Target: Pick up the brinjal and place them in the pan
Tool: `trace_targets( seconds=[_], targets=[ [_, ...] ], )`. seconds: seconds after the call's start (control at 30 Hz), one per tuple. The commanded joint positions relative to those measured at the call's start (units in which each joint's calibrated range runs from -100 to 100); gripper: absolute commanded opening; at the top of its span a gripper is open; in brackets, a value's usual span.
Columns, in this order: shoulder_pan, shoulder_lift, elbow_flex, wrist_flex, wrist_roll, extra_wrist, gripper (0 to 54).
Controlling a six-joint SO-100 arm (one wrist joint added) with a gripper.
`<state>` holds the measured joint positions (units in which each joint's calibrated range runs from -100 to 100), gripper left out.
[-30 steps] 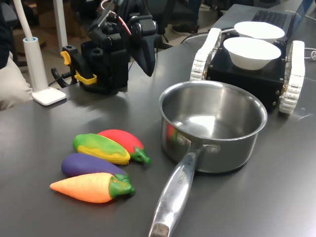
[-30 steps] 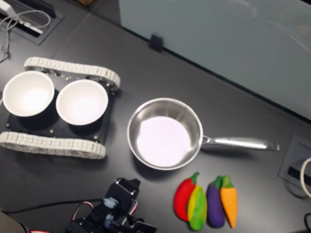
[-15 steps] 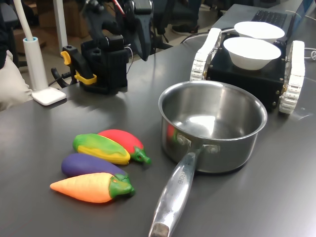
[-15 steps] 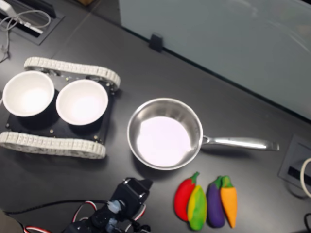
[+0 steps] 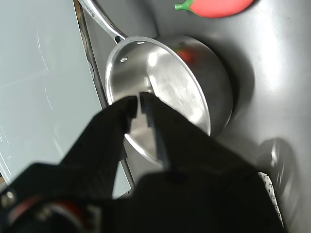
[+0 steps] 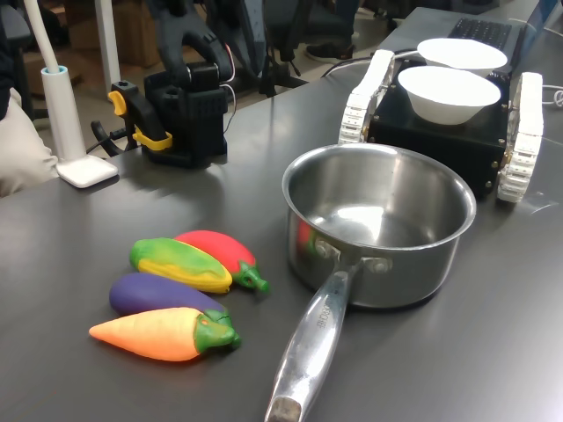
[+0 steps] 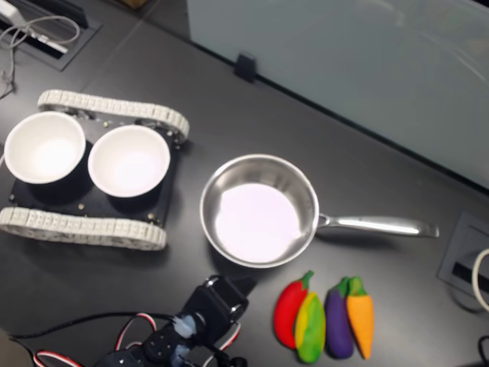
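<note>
Gripper (image 5: 137, 100) fingers nearly closed, a thin gap between the tips, holding nothing, high above the table beside the pan (image 5: 214, 87). Dark grey table (image 6: 457, 352); brinjal (image 6: 154, 294) lies untouched.

This looks like a robotics lab or office workroom, not a kitchen. The dark grey tabletop (image 6: 106, 229) has a cable hatch (image 7: 464, 256) set into it, and a frosted glass partition (image 7: 344, 61) runs along its far edge. A small tracked robot (image 6: 444, 123) sits on it carrying two white bowls (image 7: 128, 160), wires (image 7: 30, 34) trail at one corner, and a clamp (image 6: 141, 123) holds the arm's base (image 6: 185, 114). Office chairs (image 6: 299, 40) stand behind.
</note>
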<state>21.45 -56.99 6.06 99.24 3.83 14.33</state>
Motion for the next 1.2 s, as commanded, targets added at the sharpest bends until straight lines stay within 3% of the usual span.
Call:
trace_targets(
  seconds=[0.0, 0.53, 0.83, 1.0, 1.17],
  targets=[
    [2.5, 2.7, -6.7, 0.7, -0.6, -0.5, 0.1],
    [11.0, 13.8, -18.6, 0.7, 0.2, -0.5, 0.1],
    [15.4, 21.9, -25.6, 0.5, 4.3, -0.6, 0.2],
    [17.7, 25.9, -29.0, 0.3, 7.2, -0.7, 3.9],
    [19.7, 30.4, -33.4, 0.3, 10.9, -2.7, 8.5]
  ],
)
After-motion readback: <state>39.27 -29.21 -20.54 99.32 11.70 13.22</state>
